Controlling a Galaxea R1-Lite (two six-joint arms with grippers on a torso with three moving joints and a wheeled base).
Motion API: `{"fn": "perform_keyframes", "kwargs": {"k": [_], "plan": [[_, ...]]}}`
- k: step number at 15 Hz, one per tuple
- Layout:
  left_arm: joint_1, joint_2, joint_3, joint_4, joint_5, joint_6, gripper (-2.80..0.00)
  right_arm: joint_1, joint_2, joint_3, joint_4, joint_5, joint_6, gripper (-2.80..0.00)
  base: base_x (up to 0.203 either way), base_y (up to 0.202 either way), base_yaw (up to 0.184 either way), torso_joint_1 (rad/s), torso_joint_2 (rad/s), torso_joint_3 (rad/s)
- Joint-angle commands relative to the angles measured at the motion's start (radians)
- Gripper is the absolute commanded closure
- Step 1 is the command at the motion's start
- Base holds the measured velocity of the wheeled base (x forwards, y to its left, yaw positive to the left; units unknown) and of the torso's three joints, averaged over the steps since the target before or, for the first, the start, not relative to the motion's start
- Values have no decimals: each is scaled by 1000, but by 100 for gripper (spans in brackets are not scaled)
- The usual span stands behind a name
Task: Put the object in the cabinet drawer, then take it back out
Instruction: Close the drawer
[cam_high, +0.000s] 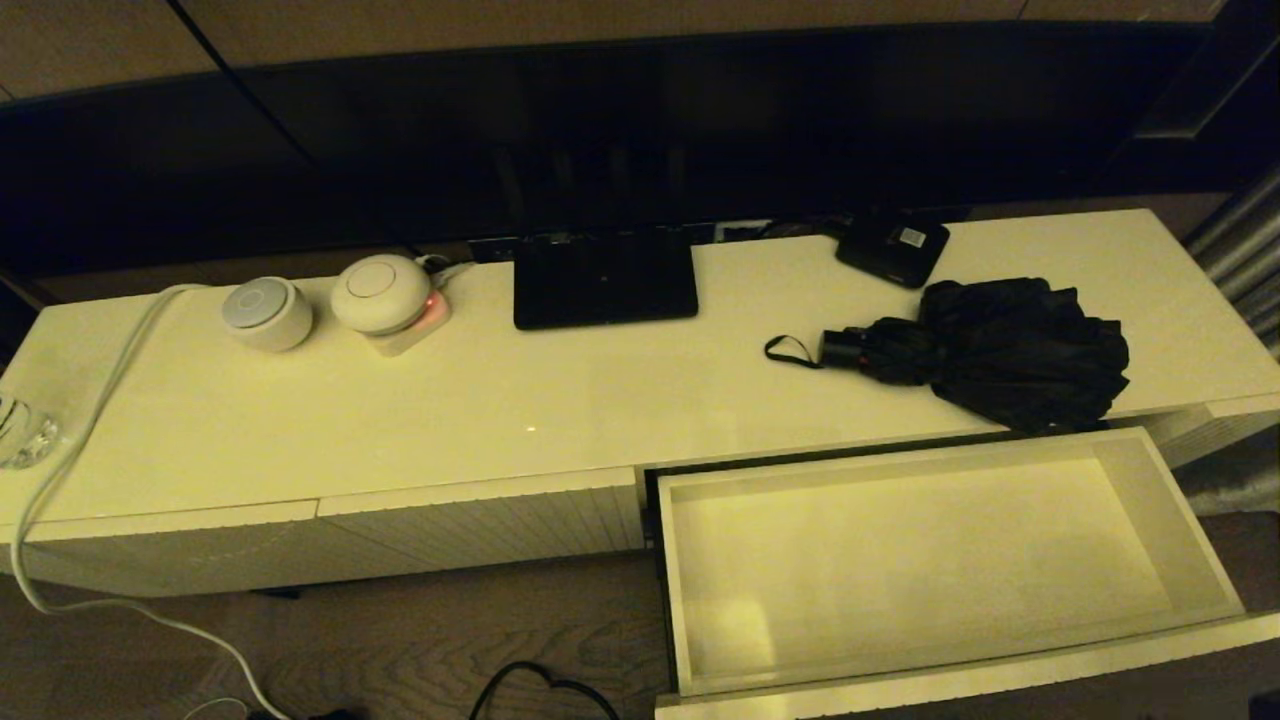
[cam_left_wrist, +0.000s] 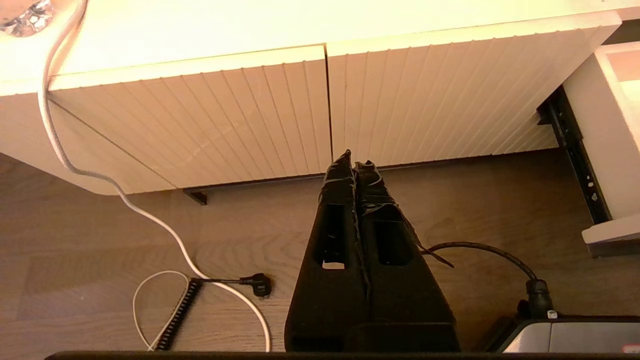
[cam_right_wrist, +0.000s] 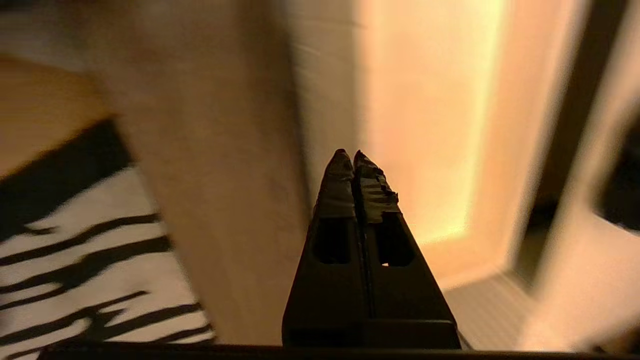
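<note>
— Umbrella (cam_high: 1000, 350), black and loosely bunched, lies on the cream cabinet top (cam_high: 560, 400) near its right end, handle and thin strap loop pointing left, some fabric reaching the front edge just above the drawer. And the drawer?

— Drawer (cam_high: 1190, 540) stands pulled well out below the umbrella, its pale interior bare. Where are the grippers?

— Neither shows from the head camera. Left gripper (cam_left_wrist: 354, 159), fingers pressed together and holding nothing, hangs low above the wood floor, facing the closed ribbed fronts (cam_left_wrist: 250, 115). Right gripper (cam_right_wrist: 348, 156), likewise pressed together with nothing between its tips, shows against blurred pale surfaces.

— What else sits on top?

— A flat black stand (cam_high: 604, 278) at the back, a small black box (cam_high: 893, 248) behind the umbrella, two round white devices (cam_high: 325, 298) toward the left, and a white cable (cam_high: 90, 420) trailing off the left end to the floor.
</note>
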Motion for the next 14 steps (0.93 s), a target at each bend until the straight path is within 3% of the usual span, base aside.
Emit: {"fn": "perform_keyframes", "kwargs": {"k": [1,4,8,10,14], "plan": [[0,0,3,0,0,0,0,17,-55,16,134,19,-8,0,0,0,0,0,0,0],[0,0,3,0,0,0,0,44,-76,10,303,51,-9,0,0,0,0,0,0,0],[0,0,3,0,0,0,0,50,32,14,320,54,-9,0,0,0,0,0,0,0],[0,0,3,0,0,0,0,47,129,10,274,52,-10,0,0,0,0,0,0,0],[0,0,3,0,0,0,0,47,377,15,32,44,-12,0,0,0,0,0,0,0]]}}
